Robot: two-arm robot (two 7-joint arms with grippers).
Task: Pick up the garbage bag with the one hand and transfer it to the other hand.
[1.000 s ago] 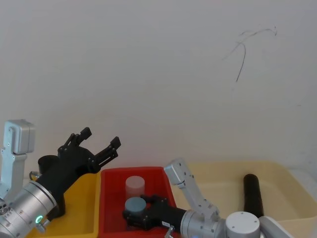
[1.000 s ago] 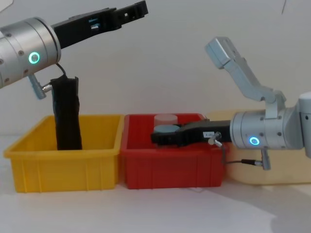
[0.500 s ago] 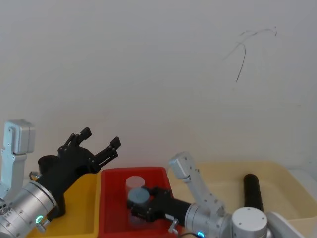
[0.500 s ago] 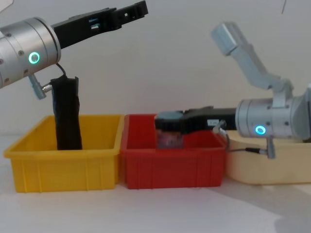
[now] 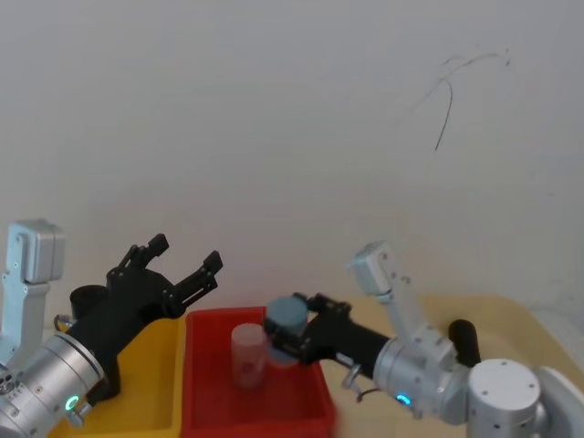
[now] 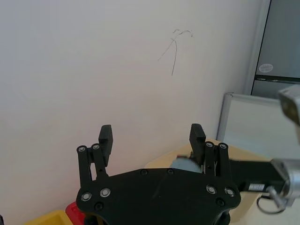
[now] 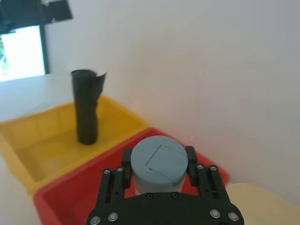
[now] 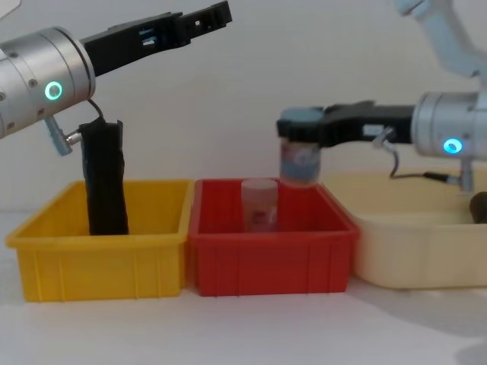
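The garbage bag stands upright in the yellow bin, at 6 o'clock under the spread-fingered left tool, while the right tool clamps a blue-lidded jar.

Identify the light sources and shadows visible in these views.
Chest view: a green ring glows on the left arm, a blue ring on the right arm, whose tool grips the blue-lidded jar; soft shadows lie on the table before the red bin. Right wrist view: a bright washed-out panel sits beyond the garbage bag.
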